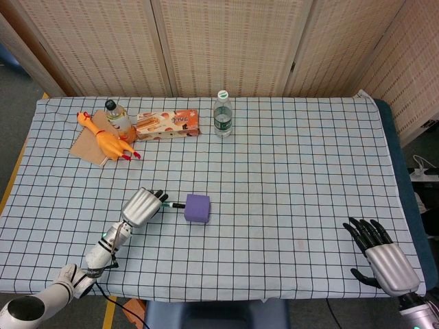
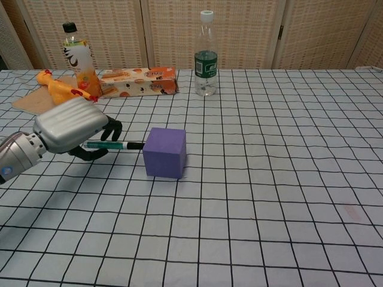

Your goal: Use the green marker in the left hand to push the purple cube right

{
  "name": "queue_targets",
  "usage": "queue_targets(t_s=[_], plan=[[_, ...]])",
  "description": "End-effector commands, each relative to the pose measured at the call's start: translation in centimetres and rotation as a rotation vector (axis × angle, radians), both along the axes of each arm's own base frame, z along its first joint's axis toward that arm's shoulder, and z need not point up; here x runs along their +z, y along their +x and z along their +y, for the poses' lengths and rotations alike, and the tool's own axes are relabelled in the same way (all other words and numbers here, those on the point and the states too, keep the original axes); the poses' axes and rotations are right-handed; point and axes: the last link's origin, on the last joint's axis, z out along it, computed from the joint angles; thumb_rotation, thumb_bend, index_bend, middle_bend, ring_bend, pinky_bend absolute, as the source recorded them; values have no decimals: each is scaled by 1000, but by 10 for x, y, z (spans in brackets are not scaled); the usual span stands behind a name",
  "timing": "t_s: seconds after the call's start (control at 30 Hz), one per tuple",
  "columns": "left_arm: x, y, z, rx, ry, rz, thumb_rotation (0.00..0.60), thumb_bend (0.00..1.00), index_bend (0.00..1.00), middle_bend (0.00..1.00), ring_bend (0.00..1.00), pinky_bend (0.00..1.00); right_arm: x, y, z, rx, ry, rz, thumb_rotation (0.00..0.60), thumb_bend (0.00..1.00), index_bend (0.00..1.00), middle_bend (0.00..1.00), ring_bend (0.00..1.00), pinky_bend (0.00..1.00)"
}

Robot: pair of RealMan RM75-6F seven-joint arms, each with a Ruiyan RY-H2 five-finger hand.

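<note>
A purple cube sits on the checked cloth left of the middle. My left hand lies just left of it and grips a green marker that points right, its dark tip touching the cube's left face. Far off at the table's front right corner, my right hand rests with fingers spread and nothing in it; the chest view does not show it.
At the back left stand an orange-drink bottle, a rubber chicken on brown card, and a snack box. A clear water bottle stands at the back centre. The checked cloth stretches right of the cube.
</note>
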Motion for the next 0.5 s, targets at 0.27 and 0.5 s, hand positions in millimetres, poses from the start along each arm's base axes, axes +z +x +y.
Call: queue_targets(t_s=[0.27, 0.5], plan=[[-16, 23, 4, -35, -21, -3, 600, 578, 799, 817, 778, 969, 1, -2, -1, -13, 6, -3, 600, 114, 0, 0, 0, 0], [-25, 38, 5, -54, -26, 6, 600, 580, 799, 816, 778, 969, 6, -3, -2, -20, 1, -16, 600, 114, 0, 0, 0, 0]])
